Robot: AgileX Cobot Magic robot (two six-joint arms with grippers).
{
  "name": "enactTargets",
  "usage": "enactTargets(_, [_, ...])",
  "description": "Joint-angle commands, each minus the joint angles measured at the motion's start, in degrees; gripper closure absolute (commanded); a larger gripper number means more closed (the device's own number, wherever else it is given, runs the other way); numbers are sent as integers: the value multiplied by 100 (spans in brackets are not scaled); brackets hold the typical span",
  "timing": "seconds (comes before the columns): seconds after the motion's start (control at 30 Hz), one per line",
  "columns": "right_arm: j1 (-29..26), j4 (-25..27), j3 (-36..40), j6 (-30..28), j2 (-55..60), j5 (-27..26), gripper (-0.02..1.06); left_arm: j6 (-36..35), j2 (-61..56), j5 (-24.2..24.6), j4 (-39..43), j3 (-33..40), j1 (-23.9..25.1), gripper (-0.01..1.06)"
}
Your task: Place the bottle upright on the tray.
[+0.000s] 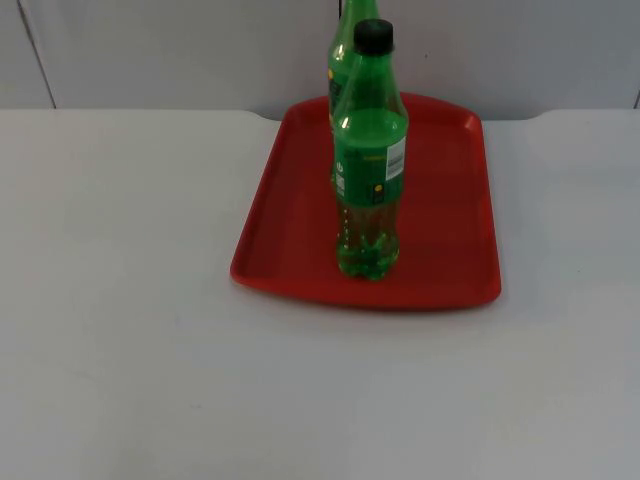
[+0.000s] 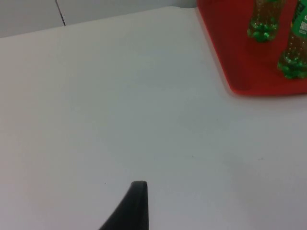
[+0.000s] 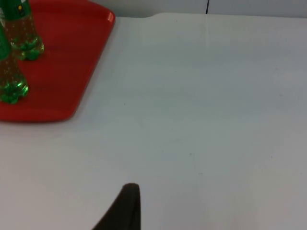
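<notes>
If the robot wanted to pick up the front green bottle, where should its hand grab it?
Probably around the labelled middle of the front bottle, coming from the side. It stands upright on the red tray, with the second bottle close behind it.

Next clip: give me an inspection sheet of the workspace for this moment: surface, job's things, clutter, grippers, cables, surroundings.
Surface: white table top, bare around the tray.
Job's things: red tray at the table's far middle; two green bottles stand upright on it, the front bottle with a black cap, the rear bottle close behind it.
Clutter: nothing seen.
Grippers: left gripper's fingertip over bare table beside the tray, waiting; right gripper's fingertip likewise on the tray's other side. Neither touches a bottle.
Cables: nothing seen.
Surroundings: grey partition wall behind the table.
</notes>
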Motion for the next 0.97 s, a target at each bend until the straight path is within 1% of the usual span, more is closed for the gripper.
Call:
enactTargets(0.0, [-49,3,9,7,-22,-29,-1,-3,-16,-67,5,25,-28,0])
enactTargets(0.37, [-49,3,9,7,-22,-29,-1,-3,-16,-67,5,25,-28,0])
enactTargets(0.53, [-49,13,9,6,-22,-29,-1,-3,-16,-67,19,25,77,0])
enactTargets(0.67, [-49,24,9,6,-22,-29,-1,-3,-16,-67,81,25,243,0])
enactTargets(0.8, [-49,24,9,6,-22,-29,-1,-3,-16,-67,149,25,625,0])
enactTargets(0.83, [-49,24,9,6,-22,-29,-1,-3,-16,-67,149,25,625,0])
enactTargets(0.93, [-49,24,9,6,-22,-29,-1,-3,-16,-67,159,25,884,0])
